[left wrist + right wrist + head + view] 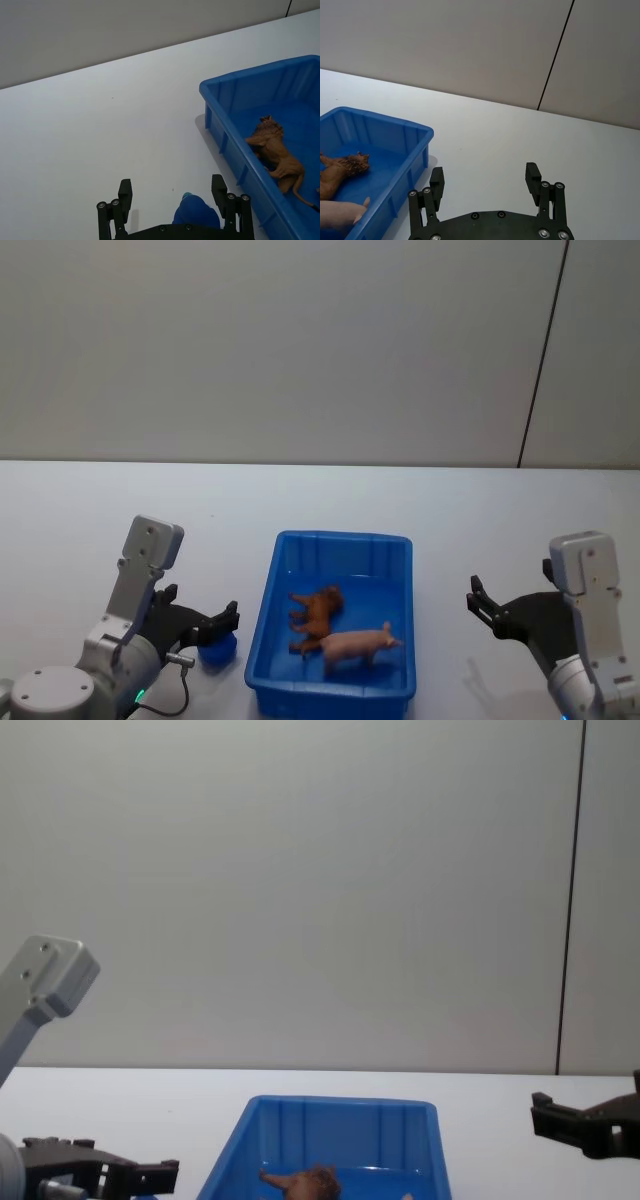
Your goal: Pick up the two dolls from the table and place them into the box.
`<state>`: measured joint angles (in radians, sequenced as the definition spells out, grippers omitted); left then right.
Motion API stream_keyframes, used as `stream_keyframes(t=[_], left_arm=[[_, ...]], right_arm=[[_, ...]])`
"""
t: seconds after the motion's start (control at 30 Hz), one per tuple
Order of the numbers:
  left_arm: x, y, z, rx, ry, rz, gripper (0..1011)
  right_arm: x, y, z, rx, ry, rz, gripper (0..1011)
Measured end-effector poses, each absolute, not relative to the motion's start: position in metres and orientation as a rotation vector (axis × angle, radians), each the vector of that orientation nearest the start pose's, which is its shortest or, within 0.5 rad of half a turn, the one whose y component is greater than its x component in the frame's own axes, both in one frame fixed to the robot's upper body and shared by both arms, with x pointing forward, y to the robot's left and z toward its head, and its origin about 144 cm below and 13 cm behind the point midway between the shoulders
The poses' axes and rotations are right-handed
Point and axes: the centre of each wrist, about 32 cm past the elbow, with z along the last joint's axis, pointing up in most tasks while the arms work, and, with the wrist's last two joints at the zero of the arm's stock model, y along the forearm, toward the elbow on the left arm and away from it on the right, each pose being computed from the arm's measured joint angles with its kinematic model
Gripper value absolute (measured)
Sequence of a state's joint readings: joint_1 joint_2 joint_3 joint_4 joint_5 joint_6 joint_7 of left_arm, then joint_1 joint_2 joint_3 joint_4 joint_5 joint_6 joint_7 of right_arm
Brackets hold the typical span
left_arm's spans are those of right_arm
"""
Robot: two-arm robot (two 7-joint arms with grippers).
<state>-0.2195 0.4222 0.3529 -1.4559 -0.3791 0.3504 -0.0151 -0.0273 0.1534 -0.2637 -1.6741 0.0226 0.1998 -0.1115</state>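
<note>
The blue box (283,570) stands on the white table in front of me. Both dolls lie inside it: the shaggy reddish-brown one (317,612) and, nearer to me, the pale pink one (355,645). My left gripper (203,603) hovers open just left of the box, holding nothing. On the other side of the box my right gripper (477,596) is also open, with nothing between its fingers. The left wrist view has the left gripper (171,192), the box's wall (225,125) and the brown doll (275,150). From the right wrist I see the right gripper (485,177), the box (395,132) and both dolls (340,170) (340,212).
A small blue object (218,648) sits on the table by the box's left wall, under my left gripper, and its top also shows close to that gripper's palm (195,212). White tabletop (450,510) stretches back to a grey wall.
</note>
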Motion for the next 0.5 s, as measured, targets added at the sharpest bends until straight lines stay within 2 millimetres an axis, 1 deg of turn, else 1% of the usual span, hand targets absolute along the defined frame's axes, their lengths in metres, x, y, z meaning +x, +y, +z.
stream_keyframes(t=[0.5], left_arm=[[0.5122, 0.2692, 1.1595, 0.411, 0.236, 1.255, 1001]], right_arm=[[0.4396, -0.1835, 1.1545, -0.219, -0.007, -1.415, 1001]])
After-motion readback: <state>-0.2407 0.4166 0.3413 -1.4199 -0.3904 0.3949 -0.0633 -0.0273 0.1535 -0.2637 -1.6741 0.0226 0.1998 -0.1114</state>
